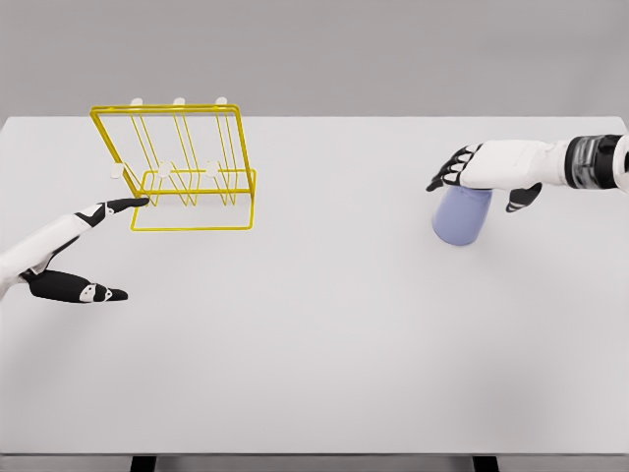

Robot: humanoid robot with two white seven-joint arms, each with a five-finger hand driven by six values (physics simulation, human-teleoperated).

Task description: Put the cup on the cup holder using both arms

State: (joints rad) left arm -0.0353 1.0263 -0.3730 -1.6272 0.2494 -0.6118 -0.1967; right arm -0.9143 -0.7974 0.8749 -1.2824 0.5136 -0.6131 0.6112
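Observation:
A pale blue cup (461, 220) stands on the white table (324, 334) at the right. My right hand (478, 193) is directly over its top, with the fingers reaching left past the rim and the thumb hanging off to the cup's right; it is open and not closed around the cup. A yellow wire cup holder (187, 167) with white-tipped pegs sits at the back left. My left hand (126, 250) lies open just left of the holder, its index fingertip at the holder's front left corner and its thumb spread toward me.

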